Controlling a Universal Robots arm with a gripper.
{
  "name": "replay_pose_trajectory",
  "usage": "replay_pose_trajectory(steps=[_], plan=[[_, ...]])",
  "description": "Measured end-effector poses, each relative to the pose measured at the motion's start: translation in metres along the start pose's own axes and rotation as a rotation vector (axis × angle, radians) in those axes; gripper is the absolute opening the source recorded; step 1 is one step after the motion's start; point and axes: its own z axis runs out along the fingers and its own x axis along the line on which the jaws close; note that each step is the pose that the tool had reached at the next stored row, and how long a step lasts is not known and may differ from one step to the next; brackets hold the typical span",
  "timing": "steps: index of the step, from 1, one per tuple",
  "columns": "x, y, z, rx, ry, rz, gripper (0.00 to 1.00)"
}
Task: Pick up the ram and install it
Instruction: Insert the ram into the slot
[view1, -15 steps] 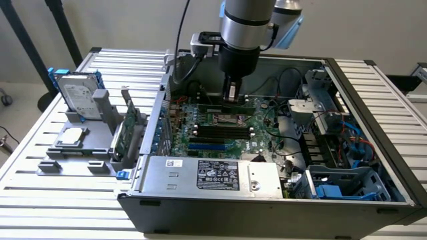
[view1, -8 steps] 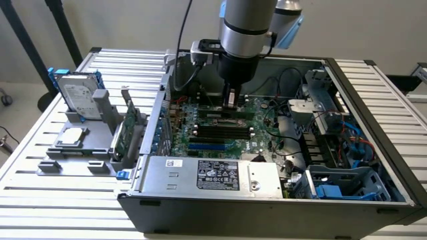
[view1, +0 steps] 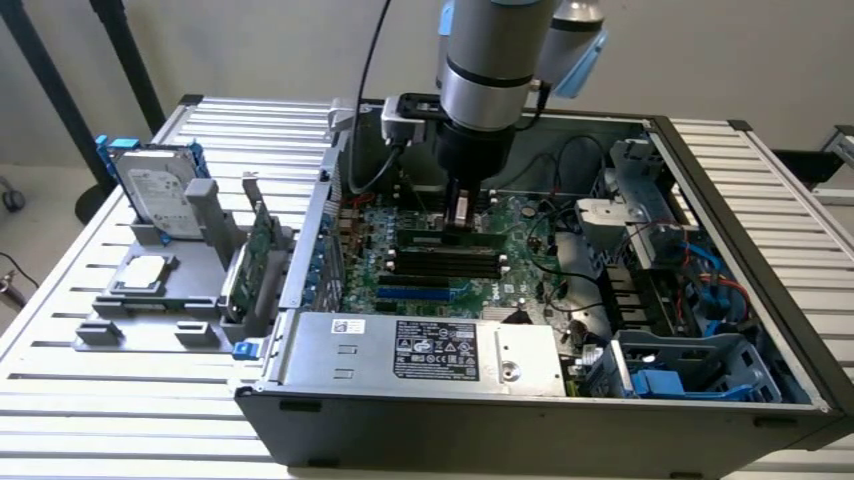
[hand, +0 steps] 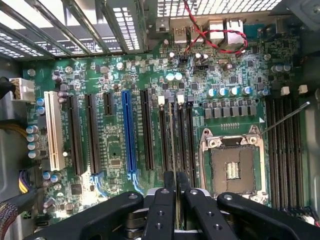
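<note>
The ram (view1: 430, 238) is a thin green stick standing on edge along one of the black memory slots (view1: 447, 265) of the motherboard (view1: 400, 292) inside the open computer case. My gripper (view1: 461, 220) comes straight down onto it from above. In the wrist view the two black fingers (hand: 162, 205) are pressed close together on the ram's thin top edge (hand: 173, 140), which runs along the slots between white end clips (hand: 161, 100). I cannot tell whether the ram is fully seated in the slot.
A silver hard drive (view1: 158, 195) and a green expansion card (view1: 254, 262) stand in a grey holder (view1: 140, 325) at the exterior view's left. The CPU socket is beside the slots; the power supply (view1: 427, 350), the blue drive cage (view1: 674, 380) and cables (view1: 587, 290) are farther off.
</note>
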Motion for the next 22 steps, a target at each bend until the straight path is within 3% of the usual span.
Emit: replay_pose_trajectory(steps=[9, 13, 22], plan=[[0.002, -0.001, 0.0136, 0.0005, 0.0046, 0.0, 0.14], [0.002, -0.0012, 0.0151, 0.0016, 0.0146, 0.001, 0.14], [0.002, -0.0024, 0.0198, -0.0014, 0.0268, 0.002, 0.14]])
